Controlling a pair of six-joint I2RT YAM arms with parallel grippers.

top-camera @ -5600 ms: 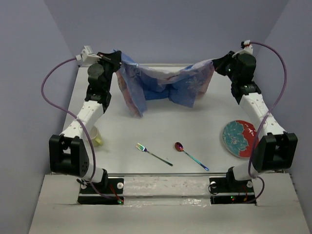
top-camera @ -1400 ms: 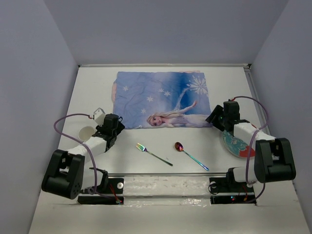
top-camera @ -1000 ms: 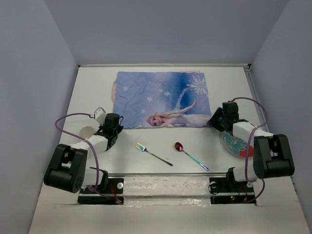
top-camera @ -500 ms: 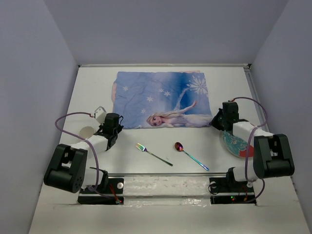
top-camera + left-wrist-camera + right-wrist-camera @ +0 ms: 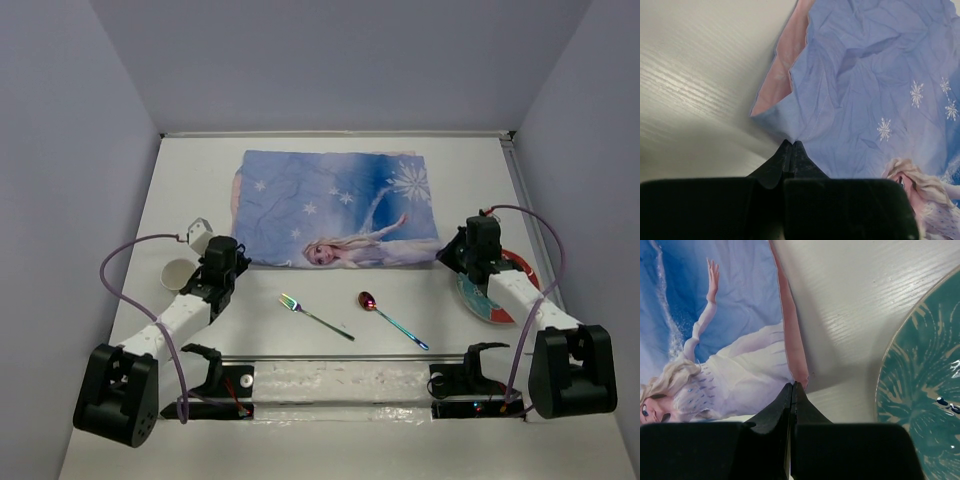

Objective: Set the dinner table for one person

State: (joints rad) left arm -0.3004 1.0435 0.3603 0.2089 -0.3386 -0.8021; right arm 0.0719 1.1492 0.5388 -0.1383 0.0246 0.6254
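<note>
The blue cartoon-princess placemat [image 5: 335,205] lies spread flat on the off-white dinner table [image 5: 190,180]. My left gripper [image 5: 241,263] is shut on its near left corner, low over the table; in the left wrist view the closed tips [image 5: 791,144] pinch the cloth [image 5: 865,75]. My right gripper [image 5: 444,258] is shut on the near right corner; in the right wrist view the closed tips [image 5: 792,385] meet the pink-edged corner of the placemat [image 5: 735,315]. A teal flowered plate [image 5: 495,290] lies right of the right gripper and shows in the right wrist view [image 5: 925,390].
A pale cup [image 5: 178,272] stands left of the left gripper. An iridescent fork [image 5: 315,316] and spoon [image 5: 392,317] lie near the front edge, in front of the placemat. Grey walls close in the table on three sides.
The placemat went from hanging between raised grippers to lying flat. In the last half second both grippers drew slightly nearer, pulling the cloth's front edge a little toward the front.
</note>
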